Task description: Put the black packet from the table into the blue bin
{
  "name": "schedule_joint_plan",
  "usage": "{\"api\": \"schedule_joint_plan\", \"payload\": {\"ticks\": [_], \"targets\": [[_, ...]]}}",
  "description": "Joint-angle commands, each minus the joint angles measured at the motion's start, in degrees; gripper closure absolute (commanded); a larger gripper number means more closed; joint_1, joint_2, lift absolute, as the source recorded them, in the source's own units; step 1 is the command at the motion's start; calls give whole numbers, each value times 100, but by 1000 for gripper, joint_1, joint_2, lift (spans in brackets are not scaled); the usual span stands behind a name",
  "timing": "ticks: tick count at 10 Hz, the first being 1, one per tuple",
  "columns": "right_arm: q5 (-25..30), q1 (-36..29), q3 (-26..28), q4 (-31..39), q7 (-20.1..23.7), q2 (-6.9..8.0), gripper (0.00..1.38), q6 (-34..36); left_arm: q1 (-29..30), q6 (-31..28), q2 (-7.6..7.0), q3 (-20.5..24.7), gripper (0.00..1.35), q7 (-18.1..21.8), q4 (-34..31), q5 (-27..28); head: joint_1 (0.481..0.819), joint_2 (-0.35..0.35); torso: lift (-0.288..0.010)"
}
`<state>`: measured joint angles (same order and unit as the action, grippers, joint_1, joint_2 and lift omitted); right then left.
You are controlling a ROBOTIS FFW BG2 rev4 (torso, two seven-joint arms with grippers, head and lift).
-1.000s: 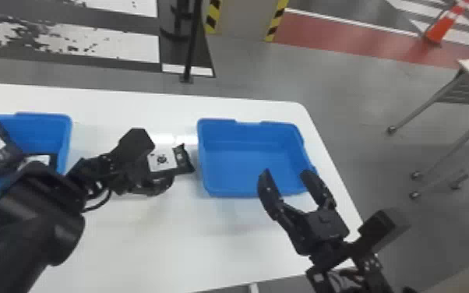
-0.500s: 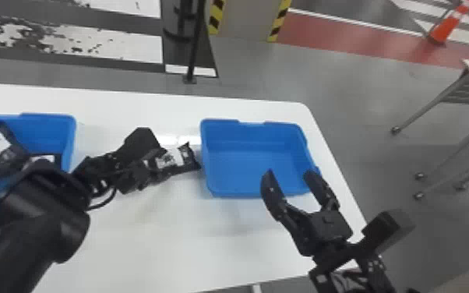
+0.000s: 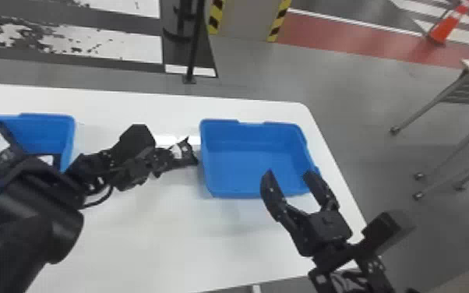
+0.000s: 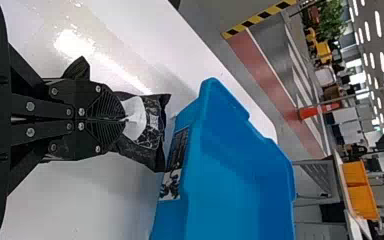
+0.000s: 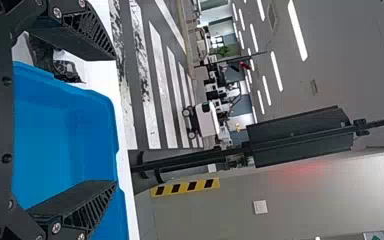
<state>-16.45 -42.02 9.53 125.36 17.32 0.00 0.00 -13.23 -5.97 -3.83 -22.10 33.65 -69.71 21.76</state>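
In the head view, the left gripper (image 3: pixel 169 157) has the shiny black packet with white label (image 3: pixel 186 151) at the left side of the rectangular blue plastic bin (image 3: pixel 253 167), outside it, on the side of the white table (image 3: pixel 159 241). The right gripper (image 3: pixel 289 174) is near this bin's front. In the left wrist view, the jaws of the left gripper (image 4: pixel 124 120) pinch one end of the packet. In the right wrist view, the right gripper (image 5: pixel 115 121) has its jaws spread wide
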Motion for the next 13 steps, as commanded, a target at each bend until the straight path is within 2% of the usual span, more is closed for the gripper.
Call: {"api": "schedule_joint_plan", "payload": {"ticks": [1, 3, 5, 7, 10, 11, 13], "targets": [[0, -16, -5, 29, 0, 5, 133, 0, 297, -359, -171, 142, 1208, 89, -953, -154, 695, -310, -110], [-11, -30, -16, 43, 0, 5, 133, 0, 620, -711, -496, 325, 1208, 203, -2078, -462, 695, -294, -110], [0, -30, -28, 71, 0, 5, 133, 0, 1281, -1006, -698, 1331, 1208, 432, -2964, -234, 695, -264, -110], [-34, -87, -16, 113, 0, 5, 133, 0, 1632, -992, -680, 2325, 1208, 687, -3048, 109, 695, -142, -110], [-46, -101, -5, 113, 0, 5, 133, 0, 2012, -922, -584, 3341, 1187, 766, -3189, 463, 695, -7, -110], [-46, -115, -5, 127, 0, 5, 133, 0, 2054, -879, -601, 3479, 1001, 775, -3217, 520, 695, 37, -110], [-46, -115, -5, 127, 0, 5, 133, 0, 2153, -1104, -601, 3616, 150, 784, -3372, 486, 695, 87, -110]]}}
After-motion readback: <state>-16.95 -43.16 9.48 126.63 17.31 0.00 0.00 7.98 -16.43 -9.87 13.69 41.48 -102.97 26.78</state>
